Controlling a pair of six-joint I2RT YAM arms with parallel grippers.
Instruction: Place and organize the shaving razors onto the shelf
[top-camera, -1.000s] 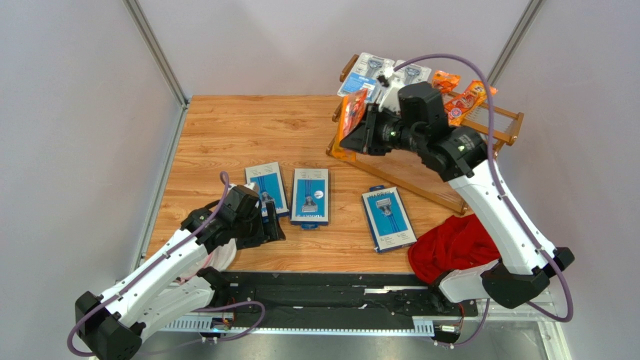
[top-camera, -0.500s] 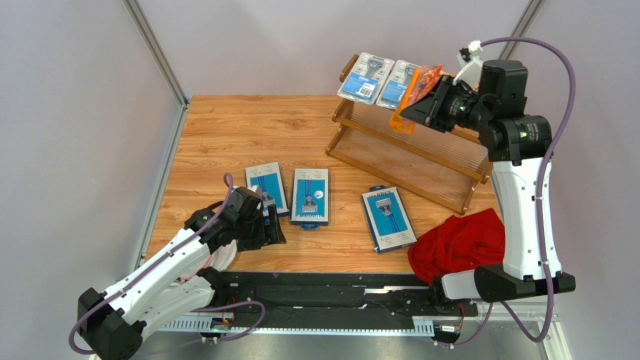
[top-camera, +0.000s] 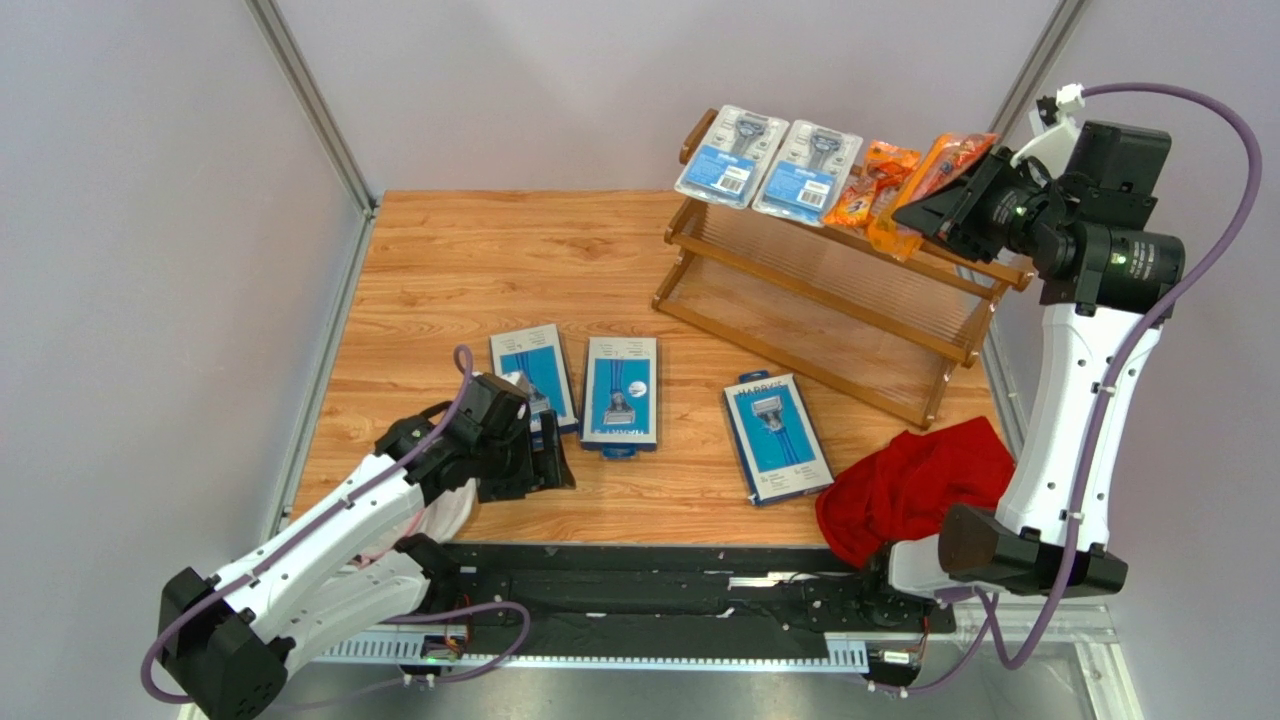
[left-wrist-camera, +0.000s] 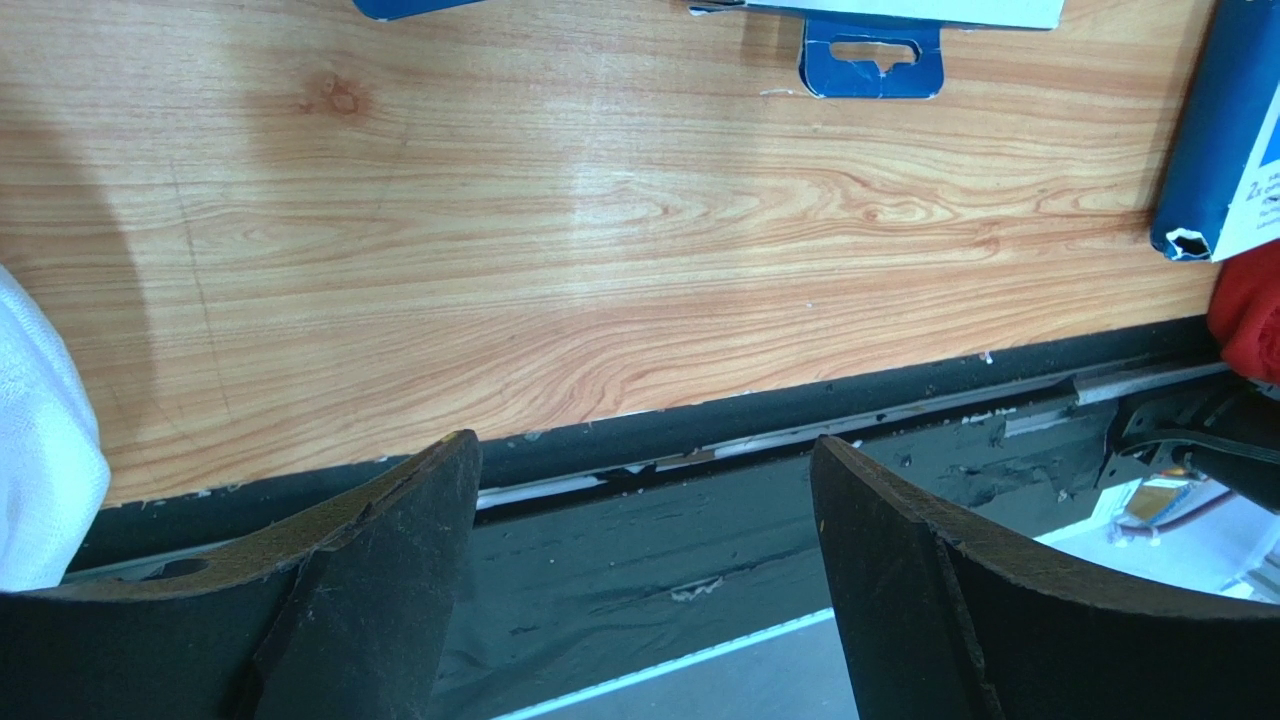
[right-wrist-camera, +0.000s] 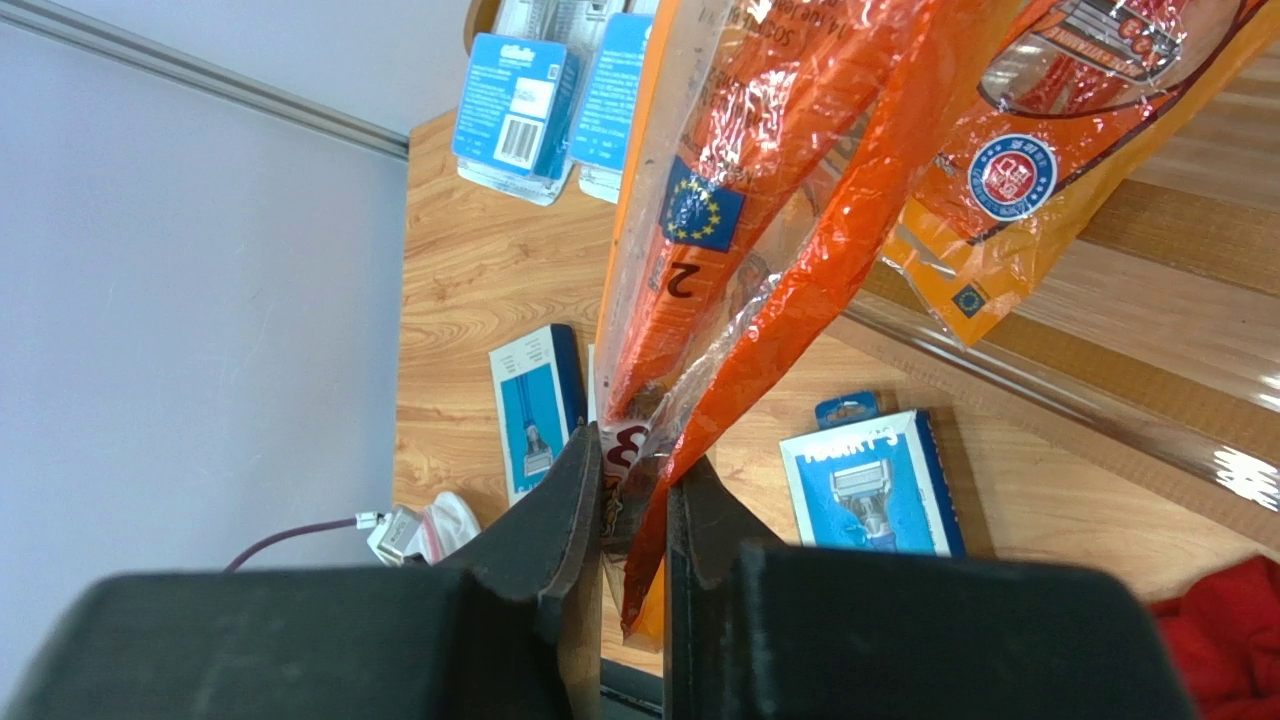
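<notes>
The brown wooden shelf (top-camera: 819, 308) stands at the back right. Two blister packs (top-camera: 732, 153) (top-camera: 807, 165) and two orange bags (top-camera: 867, 183) lie on its top tier. My right gripper (top-camera: 944, 207) is shut on a third orange bag (top-camera: 935, 165) and holds it over the top tier's right end. In the right wrist view the jaws (right-wrist-camera: 631, 483) pinch that bag's (right-wrist-camera: 751, 210) end. Three blue boxes (top-camera: 535, 375) (top-camera: 621, 393) (top-camera: 777, 437) lie flat on the table. My left gripper (top-camera: 544, 453) is open and empty, low by the table's front edge (left-wrist-camera: 646, 465).
A red cloth (top-camera: 917, 488) lies at the front right, beside the right arm's base. Grey walls and metal frame posts close in both sides. The black rail (left-wrist-camera: 721, 525) runs along the table's front edge under the left gripper.
My right arm has swung right and up with the orange bag, from the shelf's left end to the top tier's right end. The left arm has barely moved.
</notes>
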